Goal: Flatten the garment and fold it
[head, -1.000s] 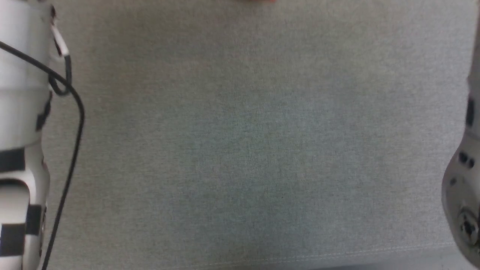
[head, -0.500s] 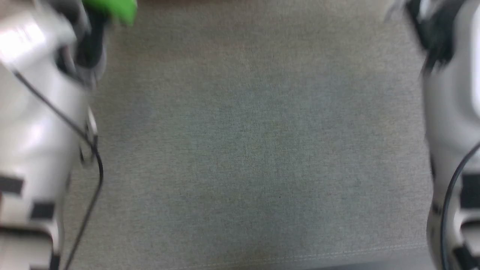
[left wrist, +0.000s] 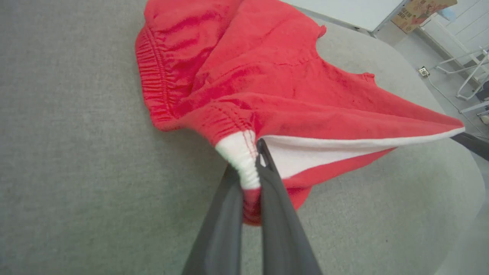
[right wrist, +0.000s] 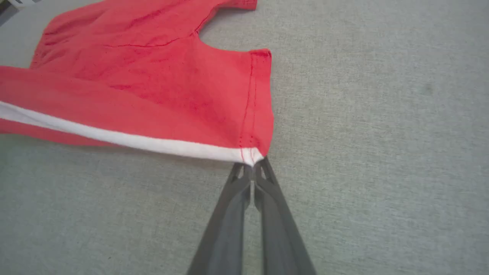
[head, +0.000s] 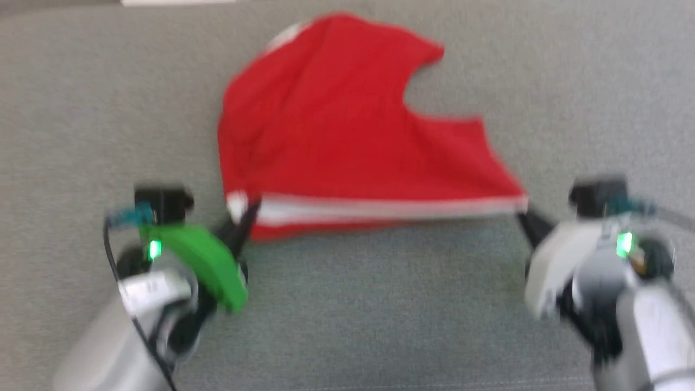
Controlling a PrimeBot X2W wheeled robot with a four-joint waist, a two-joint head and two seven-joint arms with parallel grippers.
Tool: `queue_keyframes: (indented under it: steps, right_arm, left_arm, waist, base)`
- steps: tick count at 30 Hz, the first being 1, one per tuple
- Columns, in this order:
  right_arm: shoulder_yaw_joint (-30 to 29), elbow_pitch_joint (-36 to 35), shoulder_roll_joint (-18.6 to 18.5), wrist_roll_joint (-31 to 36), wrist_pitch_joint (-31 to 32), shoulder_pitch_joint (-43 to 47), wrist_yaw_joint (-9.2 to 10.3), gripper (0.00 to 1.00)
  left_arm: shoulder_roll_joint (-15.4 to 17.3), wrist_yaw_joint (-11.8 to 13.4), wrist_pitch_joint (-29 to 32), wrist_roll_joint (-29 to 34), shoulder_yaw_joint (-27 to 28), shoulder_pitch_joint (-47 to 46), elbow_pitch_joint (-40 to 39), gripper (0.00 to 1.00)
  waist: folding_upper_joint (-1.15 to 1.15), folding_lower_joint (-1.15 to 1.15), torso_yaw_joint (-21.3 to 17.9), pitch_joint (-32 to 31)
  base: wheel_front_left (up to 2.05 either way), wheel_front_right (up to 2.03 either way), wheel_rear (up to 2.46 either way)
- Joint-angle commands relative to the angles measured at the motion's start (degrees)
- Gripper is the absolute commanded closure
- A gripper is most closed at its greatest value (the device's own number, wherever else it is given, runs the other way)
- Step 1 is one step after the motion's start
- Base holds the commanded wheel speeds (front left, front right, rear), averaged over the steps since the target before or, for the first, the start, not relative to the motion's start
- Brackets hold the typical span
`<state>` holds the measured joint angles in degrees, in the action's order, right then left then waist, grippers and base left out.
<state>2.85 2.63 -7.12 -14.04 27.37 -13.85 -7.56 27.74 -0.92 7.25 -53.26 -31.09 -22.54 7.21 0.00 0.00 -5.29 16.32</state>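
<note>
The grey fabric surface [head: 347, 315] is broad, with bare room near and to both sides; its far edge runs just beyond the garment [head: 336, 125]. Red with a white-striped near hem, the garment lies far-centre. Its hem is taut between the left gripper [head: 247, 217] and the right gripper [head: 524, 217], each clenched on 1 corner. The print on the box [left wrist: 422, 9] is too small to read.

The left tool [head: 245, 217] has two long, dark grey fingers [left wrist: 282, 229] that taper to thin tips. Behind them sit a bright green curved cover [head: 209, 263], a small black block [head: 163, 201] with a teal connector [head: 130, 214], a green light [head: 154, 250] and a thin black cable [head: 155, 353] along the pale grey forearm [head: 98, 355]. The right tool [head: 524, 218] is built alike, but with an off-white cover [head: 554, 266]. Its right fingers [right wrist: 225, 229] show small triangular cut-outs near the tips.
</note>
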Motion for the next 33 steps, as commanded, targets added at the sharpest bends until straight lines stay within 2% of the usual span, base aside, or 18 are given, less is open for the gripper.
queue_keyframes:
  steps: [1, 4, 11, 13, 17, 25, 33]
  right_arm:
    - [-0.23, -1.87, 0.37, -0.37, 1.22, 3.14, 0.08, 1.0]
    - [-1.1, -5.89, 1.08, 0.0, 4.45, 10.47, 0.08, 1.0]
    - [-2.7, -11.88, 2.0, 1.05, 11.69, 21.67, 0.08, 1.0]
    - [-3.38, -13.45, 2.23, 1.26, 13.0, 23.48, 0.08, 1.0]
    - [-4.53, -15.61, 2.62, 1.78, 12.99, 24.58, 0.08, 1.0]
    - [-3.01, -16.62, 0.79, 4.75, 8.54, 16.27, 0.08, 1.0]
    - [0.93, -11.09, -4.55, 5.08, 7.5, -1.77, 0.08, 1.0]
  left_arm:
    - [1.44, 1.38, 0.82, -0.82, -0.22, 2.74, -1.04, 1.0]
    - [2.7, 3.77, 2.62, -2.37, -0.84, 8.71, -3.71, 1.0]
    - [4.09, 7.1, 5.76, -6.02, -2.82, 19.81, -8.0, 1.0]
    - [4.33, 7.52, 5.46, -5.75, -3.26, 21.32, -9.02, 1.0]
    - [3.26, 6.63, 2.51, -4.43, -3.6, 21.71, -10.13, 1.0]
    - [-0.45, 4.17, -5.36, 0.19, -3.2, 16.74, -10.35, 1.0]
    - [-4.91, 3.3, -9.2, 2.3, -1.33, 6.83, -7.89, 1.0]
  waist:
    - [0.0, 0.0, 1.83, -4.36]
    - [0.0, 0.0, 2.01, -5.98]
    - [0.0, 0.0, 2.13, -8.06]
    - [0.0, 0.0, 2.4, -8.12]
    - [0.0, 0.0, 3.12, -7.9]
    - [0.0, 0.0, 4.6, -6.88]
    - [0.0, 0.0, 7.83, -2.07]
  base:
    - [0.0, 0.0, 0.0]
    - [0.0, 0.0, 0.0]
    - [0.0, 0.0, 0.0]
    - [0.0, 0.0, 0.0]
    - [0.0, 0.0, 0.0]
    - [0.0, 0.0, 0.0]
    - [0.0, 0.0, 0.0]
